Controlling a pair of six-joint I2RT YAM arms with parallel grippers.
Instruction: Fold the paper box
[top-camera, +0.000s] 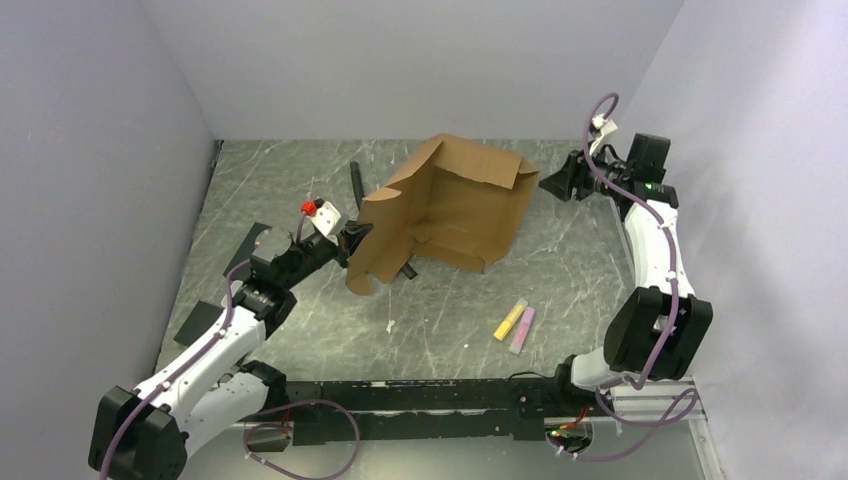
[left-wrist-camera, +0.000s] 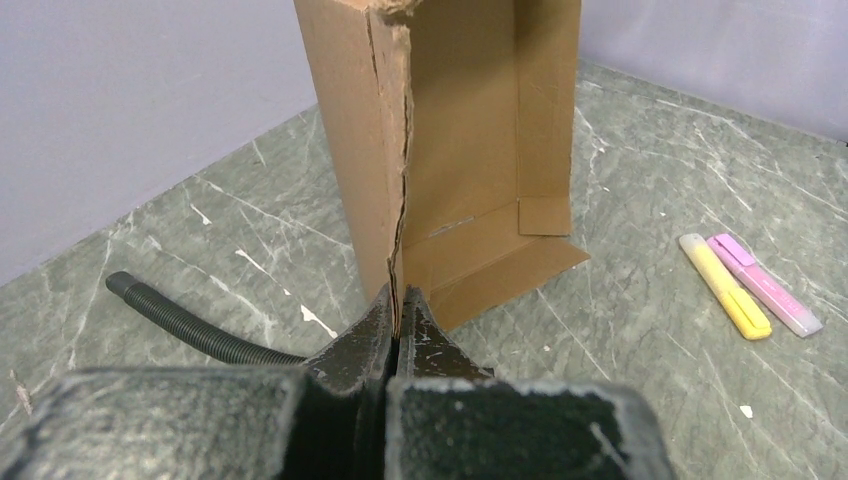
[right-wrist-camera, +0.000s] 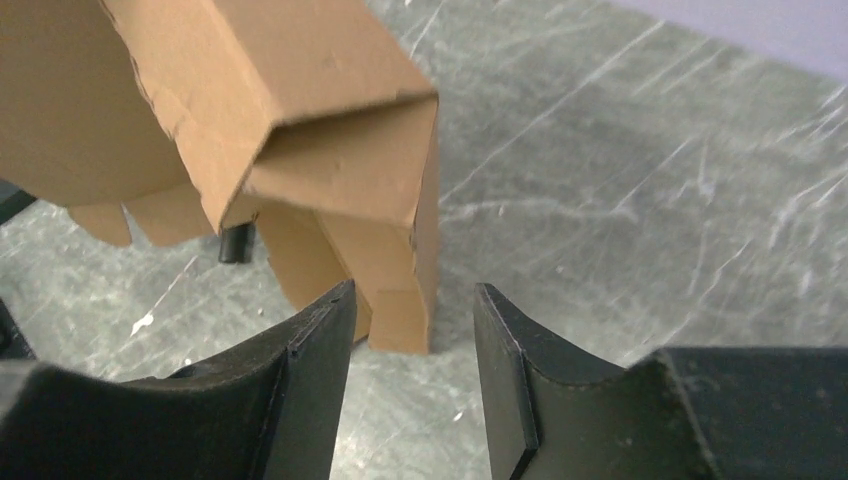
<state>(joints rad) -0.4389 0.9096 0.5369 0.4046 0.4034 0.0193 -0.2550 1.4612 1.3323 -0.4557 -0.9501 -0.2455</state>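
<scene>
The paper box is brown corrugated cardboard, half raised in the middle of the table with its walls up and open toward the front. My left gripper is at its left wall. In the left wrist view that gripper is shut on the wall's torn doubled edge, and the box rises beyond it. My right gripper hovers just right of the box's far right corner. In the right wrist view its jaws stand open with nothing between them, and the box's folded corner lies just past the fingertips.
A yellow highlighter and a pink one lie side by side in front of the box, toward the right. A black ribbed hose lies left of the box. Flat black pieces sit at the table's left edge. Walls enclose three sides.
</scene>
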